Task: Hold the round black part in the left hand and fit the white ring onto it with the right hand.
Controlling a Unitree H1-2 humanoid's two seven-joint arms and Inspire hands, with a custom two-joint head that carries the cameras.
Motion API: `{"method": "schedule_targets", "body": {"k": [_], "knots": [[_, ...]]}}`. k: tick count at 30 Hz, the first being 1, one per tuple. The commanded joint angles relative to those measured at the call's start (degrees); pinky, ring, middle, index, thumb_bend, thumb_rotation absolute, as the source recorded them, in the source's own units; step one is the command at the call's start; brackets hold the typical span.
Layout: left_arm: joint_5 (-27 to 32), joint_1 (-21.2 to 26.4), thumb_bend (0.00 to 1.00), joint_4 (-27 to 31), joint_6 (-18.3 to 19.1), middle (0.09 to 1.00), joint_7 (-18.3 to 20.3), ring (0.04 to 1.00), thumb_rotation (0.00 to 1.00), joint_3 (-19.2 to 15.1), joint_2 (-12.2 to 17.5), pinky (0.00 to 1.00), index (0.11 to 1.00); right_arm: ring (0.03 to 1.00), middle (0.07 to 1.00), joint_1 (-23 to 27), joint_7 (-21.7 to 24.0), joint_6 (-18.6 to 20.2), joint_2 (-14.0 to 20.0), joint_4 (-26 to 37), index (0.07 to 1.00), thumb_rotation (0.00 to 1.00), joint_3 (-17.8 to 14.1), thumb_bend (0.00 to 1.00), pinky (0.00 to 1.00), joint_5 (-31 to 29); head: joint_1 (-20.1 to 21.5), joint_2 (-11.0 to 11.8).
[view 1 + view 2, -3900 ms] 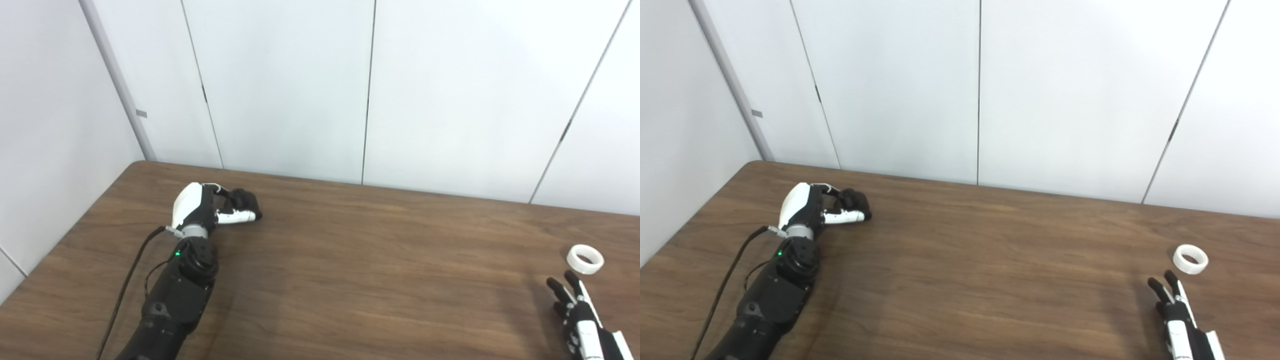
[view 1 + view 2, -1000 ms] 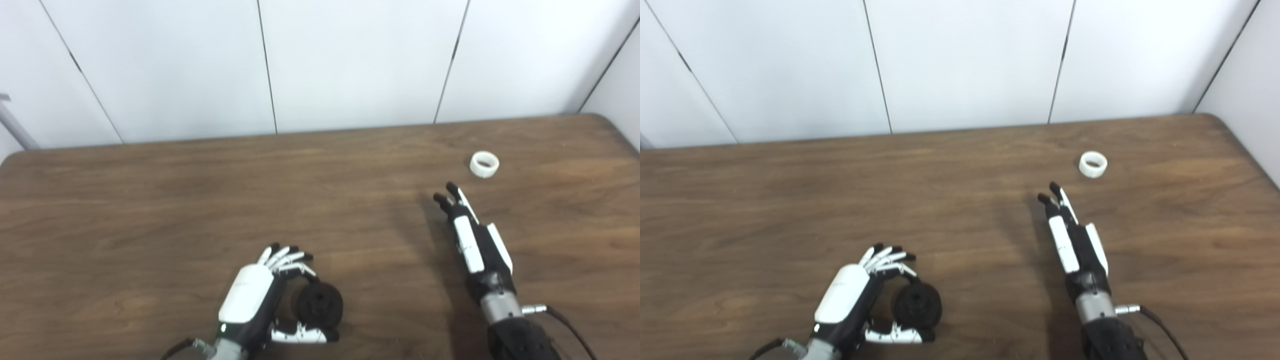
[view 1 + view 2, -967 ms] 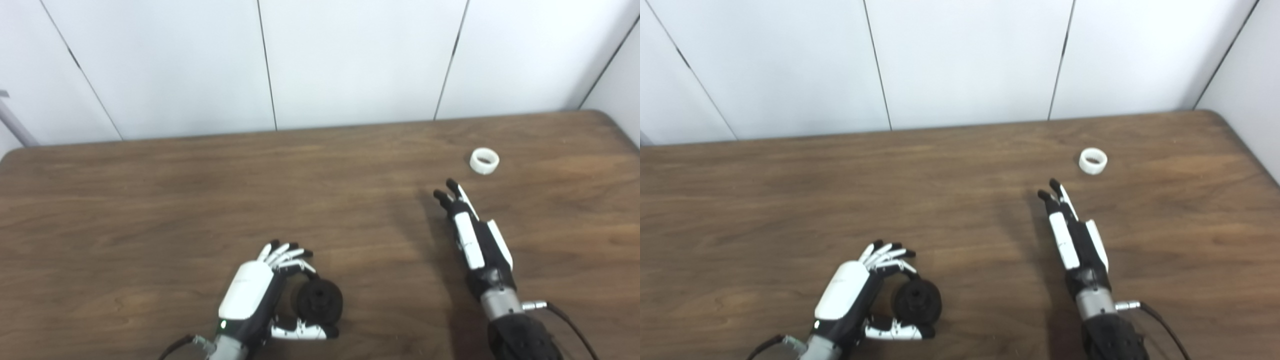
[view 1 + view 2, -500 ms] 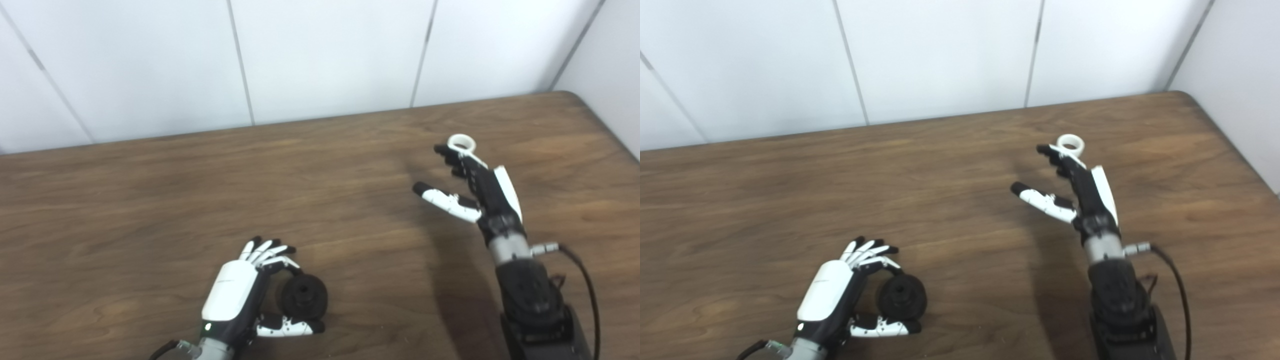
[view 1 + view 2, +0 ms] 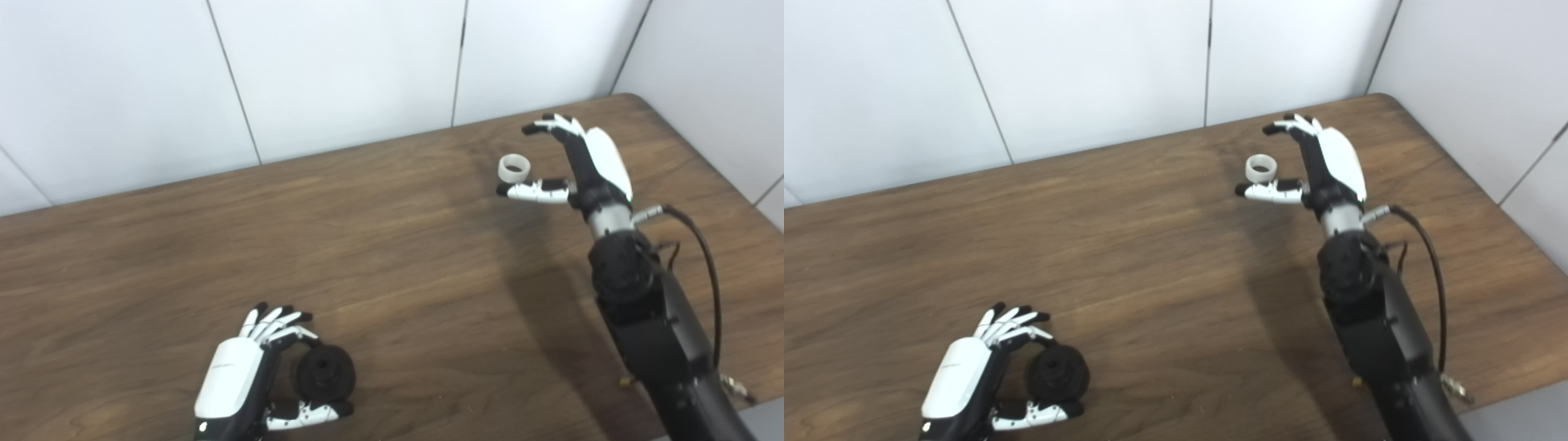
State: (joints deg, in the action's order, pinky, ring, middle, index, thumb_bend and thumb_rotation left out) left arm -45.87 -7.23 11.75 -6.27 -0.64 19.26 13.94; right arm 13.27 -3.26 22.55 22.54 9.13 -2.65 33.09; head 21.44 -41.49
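- The right hand [image 5: 572, 162] has been carried forward over the last second, from short of the white ring [image 5: 513, 168] to a place around it; the fingers [image 5: 548, 125] now arch beyond the ring and the thumb [image 5: 530, 191] lies on its near side.
- The right hand is spread and holds nothing. The ring appears to rest on the table [image 5: 392, 257] between fingers and thumb; whether the thumb touches it cannot be told.
- The camera is noted to have swung right as well, so most of the ring's apparent shift in the picture is attributed to the view, not to the ring.
- The round black part [image 5: 326, 378] is kept in the left hand [image 5: 236, 383], pinched between fingers and thumb at the near left of the table, much as it was a second ago.
- Judgement: the holding half of the task is done; the ring pickup is at the pre-grasp stage. A closing pinch is called for next, then a long carry across to the black part, which lies well apart.
- Risk: a small, light ring may be nudged away by the thumb before it is gripped.
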Motion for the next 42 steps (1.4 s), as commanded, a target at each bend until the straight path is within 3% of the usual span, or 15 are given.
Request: {"method": "schedule_targets", "body": {"k": [1,18,29,42], "knots": [[-0.42,-1.01,0.52,-1.32,-0.13,0.810,0.19,0.889,0.06,-0.53,1.63,1.00,0.484,0.997,0.930,3.06,-0.60,-1.59,2.23,-0.81,0.740,0.25,0.04,0.75,0.99,1.52,0.80,0.11],[0.36,-1.58,0.53,-2.03,-1.80,0.800,-0.45,0.882,0.06,-1.52,2.47,1.00,0.484,1.000,0.971,13.53,3.65,2.99,6.61,-16.38,0.728,0.23,4.76,0.81,1.00,4.13,3.51,0.84],[0.20,-2.02,0.53,-1.44,-1.85,0.803,-0.12,0.886,0.06,-1.60,2.32,1.00,0.484,1.000,0.965,16.71,5.91,4.26,6.66,-21.93,0.715,0.23,7.62,0.83,1.00,5.70,3.88,1.09],[0.37,-2.12,0.53,-1.23,-1.98,0.803,-0.04,0.889,0.06,-1.76,2.09,1.00,0.484,1.000,0.957,18.48,10.39,4.35,6.50,-25.64,0.710,0.25,7.86,0.84,1.00,9.48,3.59,1.25]]}}
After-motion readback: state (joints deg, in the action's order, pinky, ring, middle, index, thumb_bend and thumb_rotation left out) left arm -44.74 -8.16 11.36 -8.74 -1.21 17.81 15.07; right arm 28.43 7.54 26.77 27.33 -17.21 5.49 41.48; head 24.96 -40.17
